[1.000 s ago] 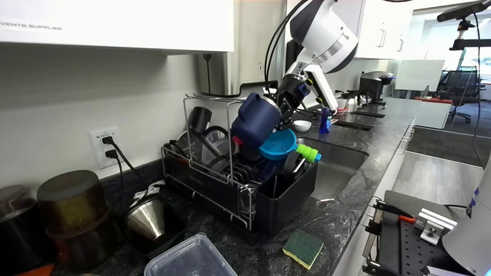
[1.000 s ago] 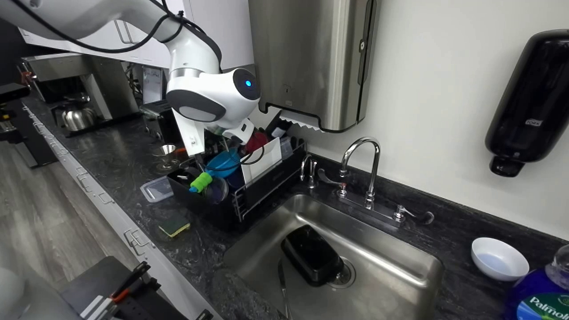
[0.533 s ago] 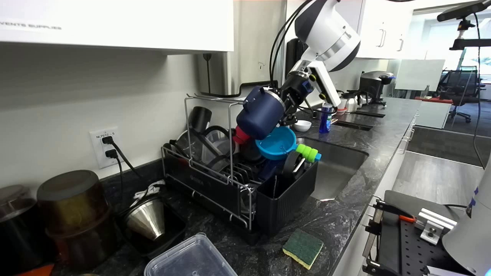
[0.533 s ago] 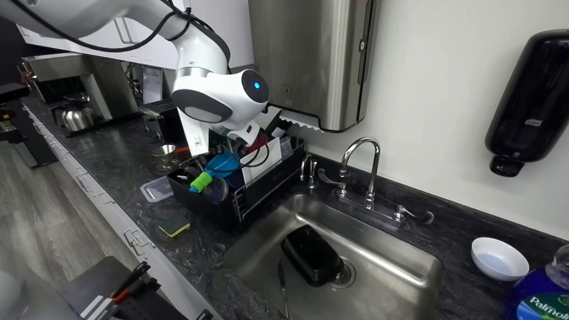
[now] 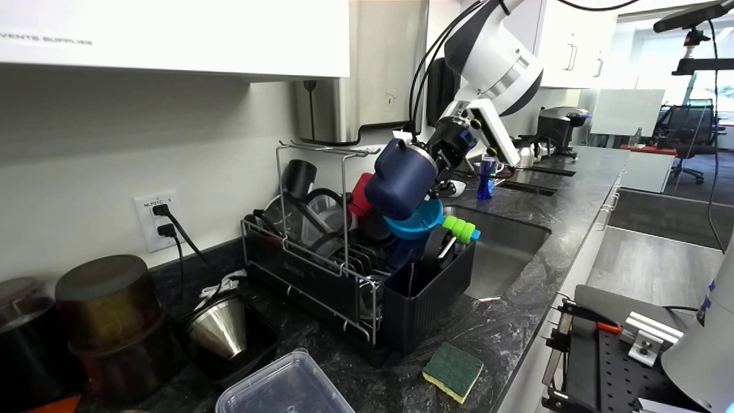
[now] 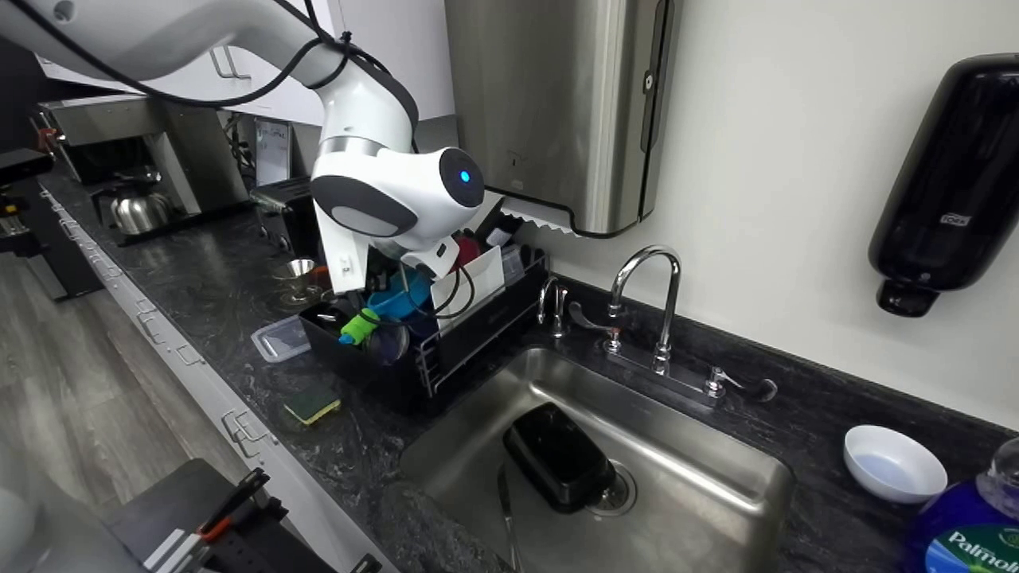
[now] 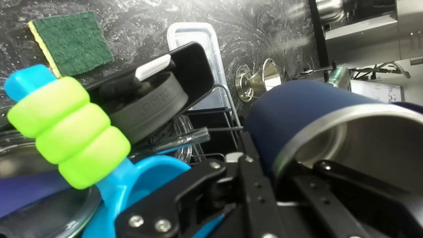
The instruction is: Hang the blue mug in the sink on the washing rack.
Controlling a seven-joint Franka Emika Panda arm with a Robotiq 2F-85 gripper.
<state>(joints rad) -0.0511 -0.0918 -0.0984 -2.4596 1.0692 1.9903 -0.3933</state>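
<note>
Gripper (image 7: 274, 168) clamps mug (image 5: 401, 180) at rim: one finger inside mouth, other outside wall. Mug held over rack (image 5: 309, 275), tilted, mouth up toward gripper, base angled down, handle on upper side. Red cup (image 5: 360, 195) partly hidden behind mug; blue bowl (image 5: 417, 223) just below it; whether mug touches either, cannot tell. Sink (image 6: 700, 493) beside rack; black dish (image 6: 557, 458) and knife (image 6: 505, 493) lie in it. Sponge (image 5: 453, 370) on counter (image 5: 499, 324) near rack. White bowl (image 6: 896, 465) on counter, across sink from rack; soap bottle (image 6: 967, 517) just beside it.

One blue mug (image 5: 400, 180), one washing rack (image 5: 312, 281), one sponge (image 5: 453, 371) and two plugs (image 5: 161, 210) show.
</note>
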